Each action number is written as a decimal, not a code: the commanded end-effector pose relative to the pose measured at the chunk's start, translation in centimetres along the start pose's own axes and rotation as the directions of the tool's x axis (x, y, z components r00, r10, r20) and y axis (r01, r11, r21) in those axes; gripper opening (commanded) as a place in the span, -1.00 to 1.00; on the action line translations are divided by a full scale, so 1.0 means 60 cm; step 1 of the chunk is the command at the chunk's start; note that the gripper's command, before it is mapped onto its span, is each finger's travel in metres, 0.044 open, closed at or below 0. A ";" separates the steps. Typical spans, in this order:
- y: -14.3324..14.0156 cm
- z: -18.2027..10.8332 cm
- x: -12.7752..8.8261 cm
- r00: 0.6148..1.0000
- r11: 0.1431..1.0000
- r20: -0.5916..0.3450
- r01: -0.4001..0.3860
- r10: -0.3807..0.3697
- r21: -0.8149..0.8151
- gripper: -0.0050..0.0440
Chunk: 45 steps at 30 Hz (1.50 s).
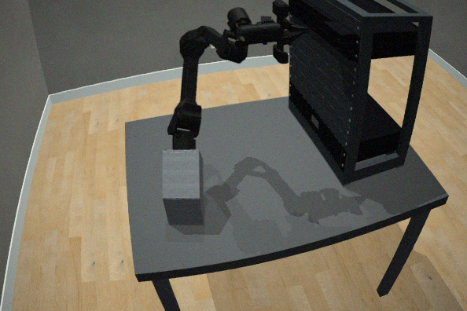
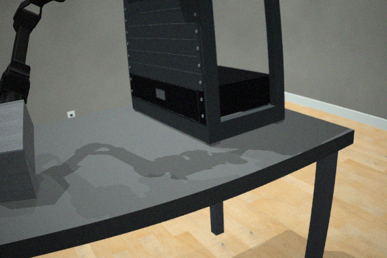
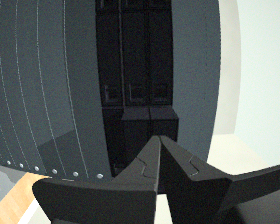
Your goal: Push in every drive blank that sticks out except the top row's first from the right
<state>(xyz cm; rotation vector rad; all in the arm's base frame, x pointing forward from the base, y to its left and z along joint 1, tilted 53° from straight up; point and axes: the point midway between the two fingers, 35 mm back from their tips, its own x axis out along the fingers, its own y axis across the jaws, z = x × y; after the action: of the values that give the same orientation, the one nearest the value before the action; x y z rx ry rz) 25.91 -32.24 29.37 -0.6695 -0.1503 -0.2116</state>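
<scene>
Our pincer (image 3: 159,141), closed on nothing, points at the dark blanks (image 3: 139,63) just ahead; if we shove hard up here, the unfastened rack (image 1: 363,78) may tip or slide.

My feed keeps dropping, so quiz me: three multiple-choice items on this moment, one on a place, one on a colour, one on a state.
1. Where is the gripper?
A. At the upper front of the rack
B. Beside the grey block
C. Under the table

2. What colour is the floor?
A. White tile
B. Light wood
C. Green carpet

3. How does the gripper stand?
A. Wide open
B. Shut on a cable
C. Shut, holding nothing

Answers:
1 A, the top view shows the arm reaching to the rack's upper front.
2 B, pale planks surround the table.
3 C, the wrist view shows the fingers pressed together with nothing between them.
</scene>
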 end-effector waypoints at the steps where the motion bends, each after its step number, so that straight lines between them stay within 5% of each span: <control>1: 0.007 -0.028 -0.005 1.000 1.000 0.017 0.004 -0.004 -0.009 -0.80; 12: 0.029 -0.092 -0.013 1.000 1.000 0.017 0.004 -0.004 -0.009 -0.80; 20: 0.030 -0.094 -0.008 1.000 1.000 0.017 0.004 -0.004 -0.009 -0.80; 26: 0.030 -0.093 0.049 1.000 1.000 0.017 0.004 -0.004 -0.009 -0.80; 45: 0.027 -0.092 0.057 1.000 1.000 0.017 0.004 -0.004 -0.009 -0.80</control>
<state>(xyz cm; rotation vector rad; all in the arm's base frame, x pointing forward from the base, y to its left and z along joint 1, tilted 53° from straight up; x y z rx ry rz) 29.69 -34.64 23.97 -0.6593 -0.1587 -0.2023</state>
